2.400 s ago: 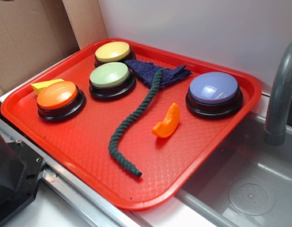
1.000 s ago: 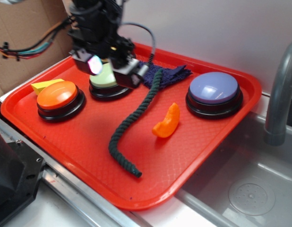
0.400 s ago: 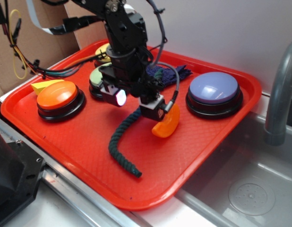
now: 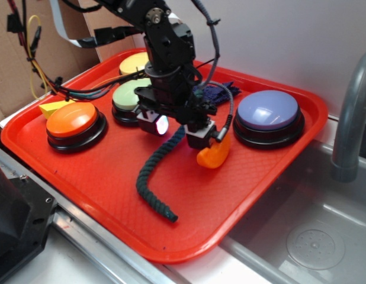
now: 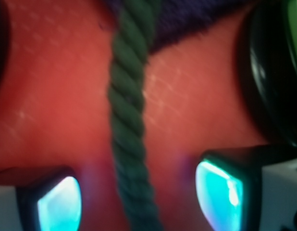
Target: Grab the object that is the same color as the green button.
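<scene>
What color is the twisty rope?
Dark green; the rope shows best in the wrist view.

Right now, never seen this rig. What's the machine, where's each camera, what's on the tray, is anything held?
It is a small robot arm with a two-fingered end effector at its tip. One picture comes from a fixed camera looking down on the scene from outside; the other comes from a camera on the wrist, looking down between the fingers, whose pads glow cyan.

On the red tray sit four dome buttons on black bases: the orange button, green button, yellow button and lilac button. There is also a dark green rope, an orange wedge, a dark blue cloth and a yellow piece. A grey sink lies beside the tray.

Nothing is held. The end effector is open, one finger on each side of the rope, which lies on the tray.
</scene>
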Robot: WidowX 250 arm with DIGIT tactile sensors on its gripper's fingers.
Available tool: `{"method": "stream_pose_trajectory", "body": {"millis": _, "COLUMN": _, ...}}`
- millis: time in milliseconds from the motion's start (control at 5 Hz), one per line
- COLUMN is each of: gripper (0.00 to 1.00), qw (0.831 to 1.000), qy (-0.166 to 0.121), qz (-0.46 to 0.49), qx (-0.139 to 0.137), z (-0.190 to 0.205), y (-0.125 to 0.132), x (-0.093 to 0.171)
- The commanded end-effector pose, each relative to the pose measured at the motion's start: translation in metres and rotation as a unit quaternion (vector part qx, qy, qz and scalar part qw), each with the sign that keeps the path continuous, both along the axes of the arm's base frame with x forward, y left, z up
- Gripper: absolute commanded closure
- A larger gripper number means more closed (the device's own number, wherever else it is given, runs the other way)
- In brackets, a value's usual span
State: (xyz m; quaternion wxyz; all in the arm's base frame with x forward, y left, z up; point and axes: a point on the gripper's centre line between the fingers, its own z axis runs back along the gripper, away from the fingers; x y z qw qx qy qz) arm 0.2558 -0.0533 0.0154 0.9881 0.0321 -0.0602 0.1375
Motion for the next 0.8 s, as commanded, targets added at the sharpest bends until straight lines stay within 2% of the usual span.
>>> {"method": "stream_pose_trajectory", "body": {"millis": 0, "gripper": 0.97, "qw": 1.0, "qy": -0.011, "qz": 0.009, "qx": 0.005, "z": 0.0, "y": 0.006, "x": 0.003}}
{"method": "stream_pose_trajectory", "body": {"millis": 200, "gripper": 1.0, "qw": 1.0, "qy": -0.013, "qz": 0.01, "qx": 0.007, "z": 0.001, "y": 0.006, "x": 0.002}}
{"method": "stream_pose_trajectory", "body": {"millis": 600, "gripper": 1.0, "qw": 1.0, "qy": -0.01, "qz": -0.008, "qx": 0.019, "z": 0.035, "y": 0.009, "x": 0.001}}
